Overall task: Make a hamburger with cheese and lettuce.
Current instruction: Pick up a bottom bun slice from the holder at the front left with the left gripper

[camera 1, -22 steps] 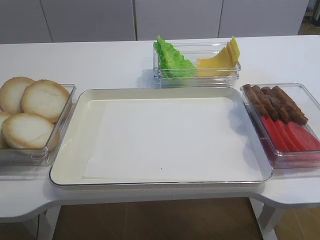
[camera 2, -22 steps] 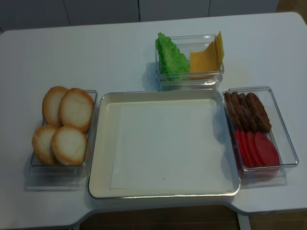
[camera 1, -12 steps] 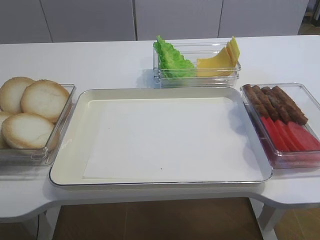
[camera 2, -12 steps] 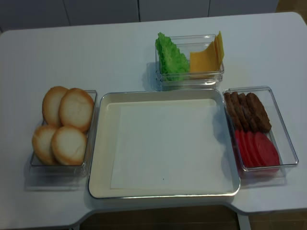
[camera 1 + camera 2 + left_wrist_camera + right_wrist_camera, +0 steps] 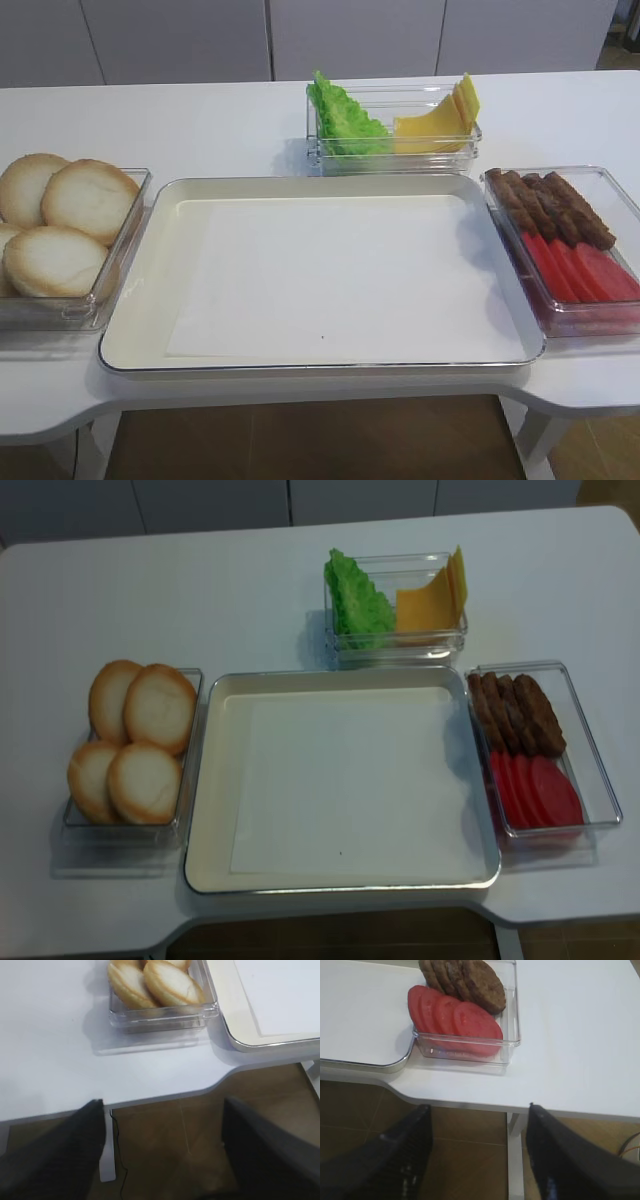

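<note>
Several round bun halves (image 5: 70, 225) (image 5: 135, 740) (image 5: 160, 982) for the hamburger lie in a clear box at the left. The cream tray (image 5: 150, 230) (image 5: 205, 780) in the middle holds only a white paper sheet. At the back, one clear box holds the green ruffled lettuce (image 5: 342, 122) (image 5: 357, 602) and the yellow-orange cheese (image 5: 440, 122) (image 5: 430, 602). My left gripper (image 5: 162, 1102) hangs open over the floor, in front of the table edge below the bun box. My right gripper (image 5: 478, 1106) is open too, off the table's front right edge. Neither gripper shows in the high views.
A clear box (image 5: 612, 180) (image 5: 585, 730) at the right holds brown patties (image 5: 470, 977) and red slices (image 5: 455, 1020). Table legs (image 5: 515, 1160) (image 5: 107, 1160) stand under the front edge between the fingers of each gripper.
</note>
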Available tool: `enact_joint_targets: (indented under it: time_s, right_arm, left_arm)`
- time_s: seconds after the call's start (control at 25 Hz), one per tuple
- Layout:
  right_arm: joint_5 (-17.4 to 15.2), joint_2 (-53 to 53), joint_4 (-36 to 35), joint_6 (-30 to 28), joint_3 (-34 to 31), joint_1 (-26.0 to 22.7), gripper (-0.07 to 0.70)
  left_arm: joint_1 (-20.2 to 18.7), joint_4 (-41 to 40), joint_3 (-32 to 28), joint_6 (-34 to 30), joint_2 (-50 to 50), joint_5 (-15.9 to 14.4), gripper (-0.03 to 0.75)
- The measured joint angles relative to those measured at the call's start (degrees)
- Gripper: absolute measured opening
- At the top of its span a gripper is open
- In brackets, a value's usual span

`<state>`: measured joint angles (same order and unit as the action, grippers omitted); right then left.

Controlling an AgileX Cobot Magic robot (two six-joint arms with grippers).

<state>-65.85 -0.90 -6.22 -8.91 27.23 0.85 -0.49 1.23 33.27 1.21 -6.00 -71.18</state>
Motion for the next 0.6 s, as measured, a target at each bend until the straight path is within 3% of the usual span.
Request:
enact_joint_targets:
  time_s: [0.2,0.6]
  right_arm:
    - [0.0,0.0,0.0,0.0,0.0,0.0,0.452]
    - [0.0,0.0,0.0,0.0,0.0,0.0,0.452]
  left_arm:
    - [0.0,0.0,4.4,0.0,-11.7,1.1,0.529]
    - [-0.1,-1.2,14.5,6.1,-32.5,9.9,0.529]
